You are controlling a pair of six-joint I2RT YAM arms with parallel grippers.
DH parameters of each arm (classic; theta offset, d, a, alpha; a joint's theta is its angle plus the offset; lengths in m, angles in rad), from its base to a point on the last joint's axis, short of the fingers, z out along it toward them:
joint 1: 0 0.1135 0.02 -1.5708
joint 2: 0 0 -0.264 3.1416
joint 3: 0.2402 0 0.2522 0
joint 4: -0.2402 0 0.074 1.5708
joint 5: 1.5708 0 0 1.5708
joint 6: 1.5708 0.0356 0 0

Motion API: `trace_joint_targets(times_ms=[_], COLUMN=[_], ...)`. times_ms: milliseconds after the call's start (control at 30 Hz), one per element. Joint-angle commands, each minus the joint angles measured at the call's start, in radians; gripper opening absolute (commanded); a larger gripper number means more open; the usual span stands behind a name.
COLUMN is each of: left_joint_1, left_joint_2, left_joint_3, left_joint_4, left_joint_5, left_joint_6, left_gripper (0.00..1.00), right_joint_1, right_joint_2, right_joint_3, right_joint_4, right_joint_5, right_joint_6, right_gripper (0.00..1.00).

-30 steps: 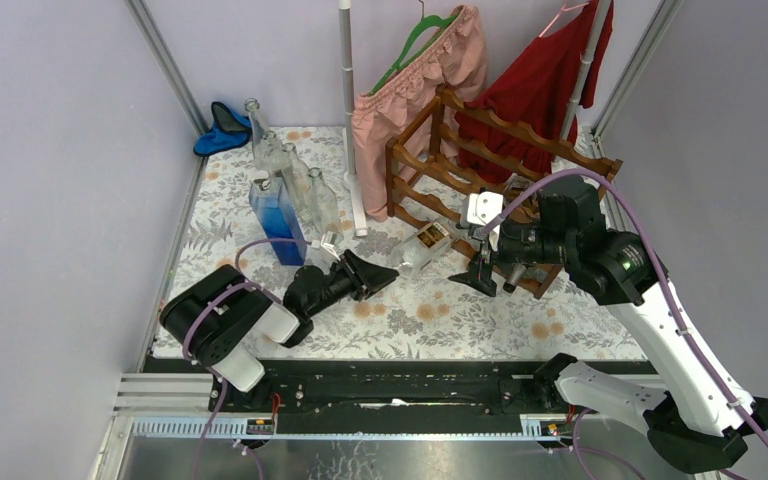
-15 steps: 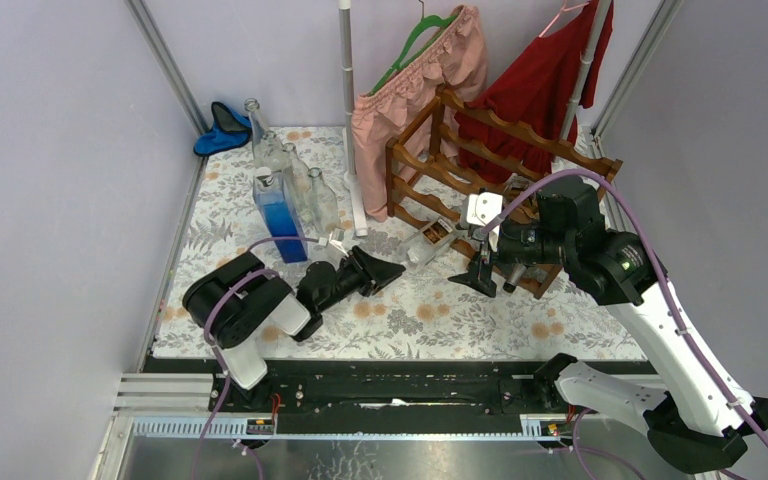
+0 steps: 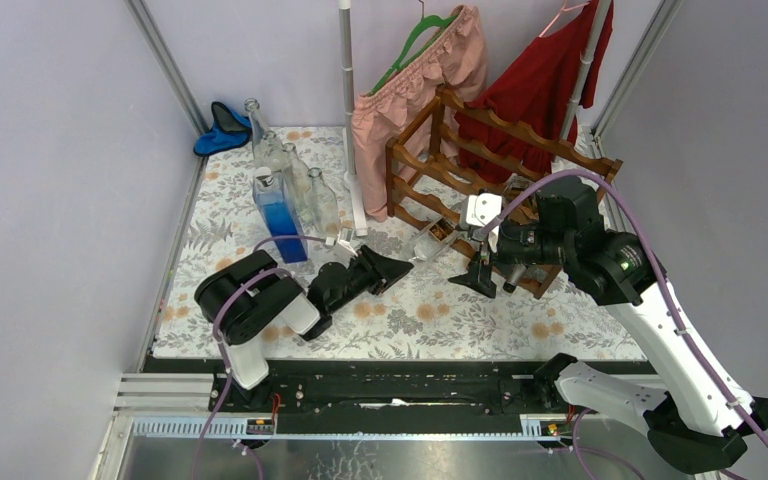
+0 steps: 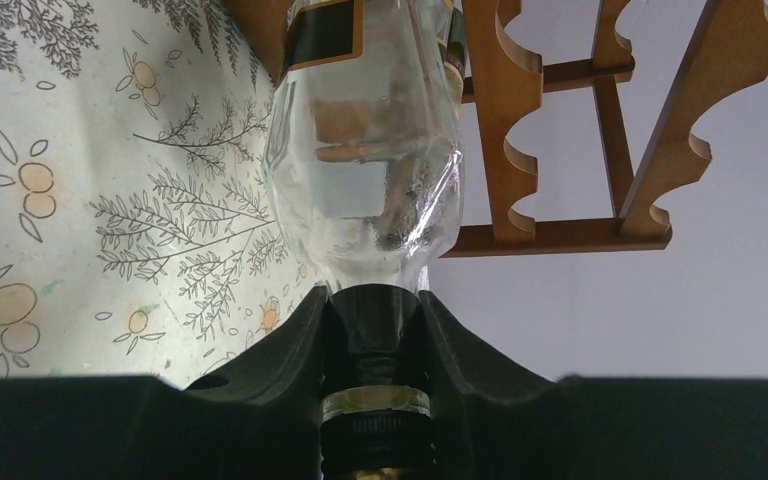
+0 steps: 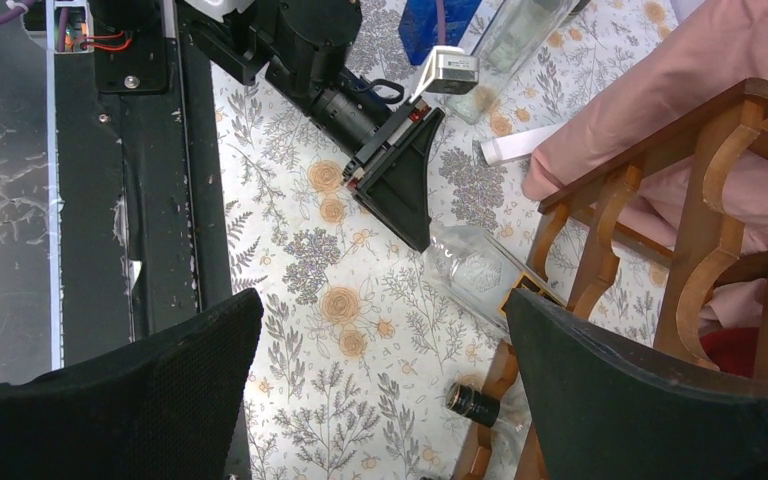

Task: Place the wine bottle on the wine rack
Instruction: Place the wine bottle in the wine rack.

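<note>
Where the wine rack point(image 3: 520, 130) stands by the table's point(image 3: 210, 210) right edge, the clear wine bottle point(image 4: 365, 170) is clamped by the left gripper point(image 4: 375, 330). The right gripper point(image 5: 380, 320) is held open.

We note a white floral-print sheet point(image 3: 420, 320) spread flat as the work surface. At far left, a blue rectangular glass bottle point(image 3: 280, 222) stands beside several clear glass bottles point(image 3: 300, 185). A blue fabric item point(image 3: 222, 130) lies in the corner. A pink garment point(image 3: 410, 90) on a green hanger point(image 3: 415, 35) and a dark red garment point(image 3: 540, 85) hang behind.
</note>
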Motion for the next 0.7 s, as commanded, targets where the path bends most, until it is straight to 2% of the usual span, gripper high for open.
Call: trace_joint_targets(times_ms=[0, 133, 667], left_joint_1=[-0.011, -0.023, -0.051], left_joint_2=[0.002, 0.029, 0.091], left_joint_3=[0.076, 0.098, 0.138], left_joint_4=[0.287, 0.287, 0.289], left_joint_5=[-0.064, -0.066, -0.224], left_joint_6=[0.039, 0.061, 0.061], left_gripper=[0.0, 0.0, 0.0], right_joint_1=[-0.006, -0.006, -0.006], right_joint_2=[-0.017, -0.02, -0.023], right_joint_3=[0.0, -0.002, -0.013], right_joint_4=[0.038, 0.035, 0.041], right_joint_5=[-0.037, -0.036, -0.03], right_joint_6=[0.006, 0.005, -0.002], right_gripper=[1.0, 1.0, 1.0])
